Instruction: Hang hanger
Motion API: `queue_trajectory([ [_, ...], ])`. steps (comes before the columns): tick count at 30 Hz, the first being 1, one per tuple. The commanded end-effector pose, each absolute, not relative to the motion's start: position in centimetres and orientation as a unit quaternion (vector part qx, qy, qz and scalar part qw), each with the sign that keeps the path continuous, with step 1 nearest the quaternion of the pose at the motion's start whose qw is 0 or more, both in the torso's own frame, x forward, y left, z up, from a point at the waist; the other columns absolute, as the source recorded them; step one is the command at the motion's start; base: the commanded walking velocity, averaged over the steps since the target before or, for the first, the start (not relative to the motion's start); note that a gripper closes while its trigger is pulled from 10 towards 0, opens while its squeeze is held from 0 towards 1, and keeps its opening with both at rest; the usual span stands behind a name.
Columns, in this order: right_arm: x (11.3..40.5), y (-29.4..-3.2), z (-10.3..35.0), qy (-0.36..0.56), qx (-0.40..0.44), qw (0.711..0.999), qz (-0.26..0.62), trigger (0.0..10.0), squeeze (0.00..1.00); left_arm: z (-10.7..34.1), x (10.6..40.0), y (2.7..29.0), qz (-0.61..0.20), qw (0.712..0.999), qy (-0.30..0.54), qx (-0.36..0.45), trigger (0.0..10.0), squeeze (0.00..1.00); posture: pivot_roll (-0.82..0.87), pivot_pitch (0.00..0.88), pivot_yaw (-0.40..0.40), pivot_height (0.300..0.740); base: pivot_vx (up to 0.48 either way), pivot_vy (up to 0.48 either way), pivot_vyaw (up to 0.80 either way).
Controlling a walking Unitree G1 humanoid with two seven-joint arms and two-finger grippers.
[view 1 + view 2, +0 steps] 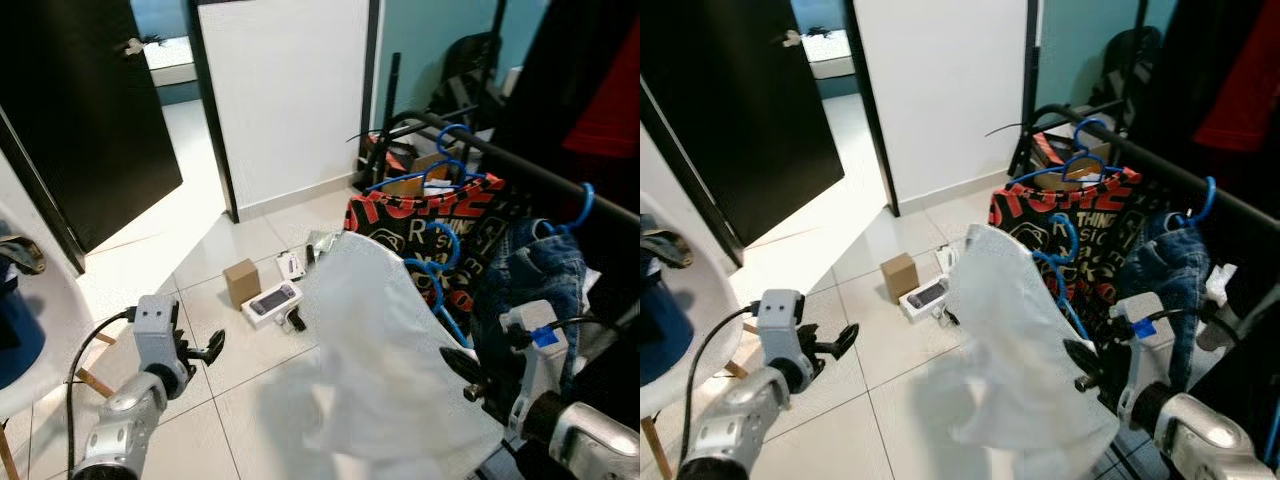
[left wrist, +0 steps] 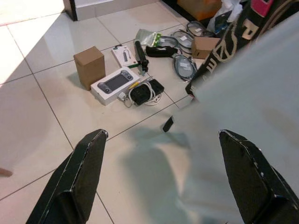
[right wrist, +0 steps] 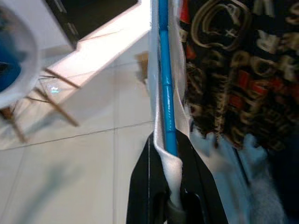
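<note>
1. The right gripper point(image 3: 170, 154) clamps a blue hanger point(image 3: 164, 79) carrying a white shirt point(image 1: 385, 350), below the rail point(image 1: 520, 165).
2. The left gripper point(image 2: 163, 172) hangs spread, empty.
3. Advisable: lift the hook clear over the rail.

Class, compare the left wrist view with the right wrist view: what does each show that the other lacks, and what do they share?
Left wrist view: the open left tool above a brown cardboard box and a white handheld console box. Right wrist view: the right tool shut on a blue plastic hanger, beside a white chair with wooden legs. Both: the white garment, the black-and-red printed shirt and the pale tiled floor.
</note>
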State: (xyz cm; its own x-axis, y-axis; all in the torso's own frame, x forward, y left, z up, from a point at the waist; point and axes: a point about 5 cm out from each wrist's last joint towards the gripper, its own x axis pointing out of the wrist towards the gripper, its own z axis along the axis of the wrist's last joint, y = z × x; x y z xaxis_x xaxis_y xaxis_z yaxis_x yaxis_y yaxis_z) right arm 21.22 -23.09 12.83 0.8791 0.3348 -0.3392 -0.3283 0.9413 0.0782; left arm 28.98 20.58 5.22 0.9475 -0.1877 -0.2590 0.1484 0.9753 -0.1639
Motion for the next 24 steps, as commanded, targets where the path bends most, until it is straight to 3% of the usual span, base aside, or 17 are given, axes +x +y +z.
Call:
queue_trajectory([
  [1, 21.3, -23.2, 12.6, 0.17, 0.003, 0.975, 0.146, 10.0, 0.0, 4.5, 28.8, 20.4, -0.08, 0.983, 0.151, -0.065, 10.0, 0.0, -0.1, 0.0, 0.061, 0.74, -0.326, 0.0, 0.0],
  [5, 21.5, -23.4, 12.4, 0.171, 0.009, 0.977, 0.129, 10.0, 0.0, 4.4, 28.8, 20.2, -0.081, 0.983, 0.152, -0.063, 10.0, 0.0, -0.1, 0.0, 0.06, 0.74, -0.326, 0.0, 0.0],
  [15, 21.9, -23.1, 13.2, 0.143, 0.032, 0.982, 0.118, 10.0, 0.0, 4.3, 28.8, 19.8, -0.067, 0.985, 0.145, -0.059, 10.0, 0.0, -0.09, 0.0, 0.054, 0.74, -0.324, 0.0, -0.79],
  [24, 22.4, -21.5, 14.3, 0.112, 0.033, 0.98, 0.16, 10.0, 0.0, 4.7, 29.2, 19.6, -0.065, 0.989, 0.122, -0.055, 10.0, 0.0, -0.09, 0.0, 0.049, 0.74, -0.032, 0.0, 0.0],
])
